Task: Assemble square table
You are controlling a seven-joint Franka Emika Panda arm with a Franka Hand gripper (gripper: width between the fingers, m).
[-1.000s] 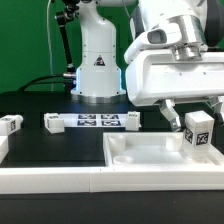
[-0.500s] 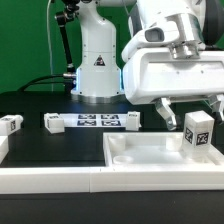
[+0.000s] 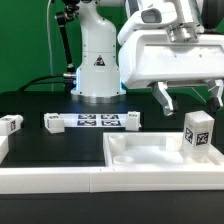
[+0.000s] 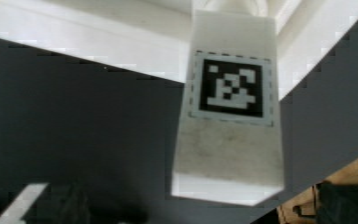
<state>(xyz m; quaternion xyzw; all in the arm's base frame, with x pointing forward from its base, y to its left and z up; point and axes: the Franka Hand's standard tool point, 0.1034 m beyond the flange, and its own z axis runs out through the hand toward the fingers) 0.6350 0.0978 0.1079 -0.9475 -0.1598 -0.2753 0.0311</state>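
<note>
We see the tool hanging open above the bench, its two silver fingers spread wide and pointing down with nothing between them. The broad white wrist housing sits level over it, filling the upper part of the exterior view's right, and the arm base stands behind, near the middle.

Directly beneath the gap in the tool stands the upright leg, clear of both fingers. It rests on the recessed face of the square slab, close to the slab's corner on the exterior view's right, tagged face towards us.

Further out, the marker board lies flat on the bench with two more legs at its ends, the second nearer the slab. A lone leg lies at the exterior view's far left. The border wall runs across the front.

The wrist view gives us what the exterior view cannot: the upright leg seen close and lengthwise, with its tag sharp against the dark bench. It shows none of the other legs or the marker board, and its blurred lower corners are unreadable to us.
</note>
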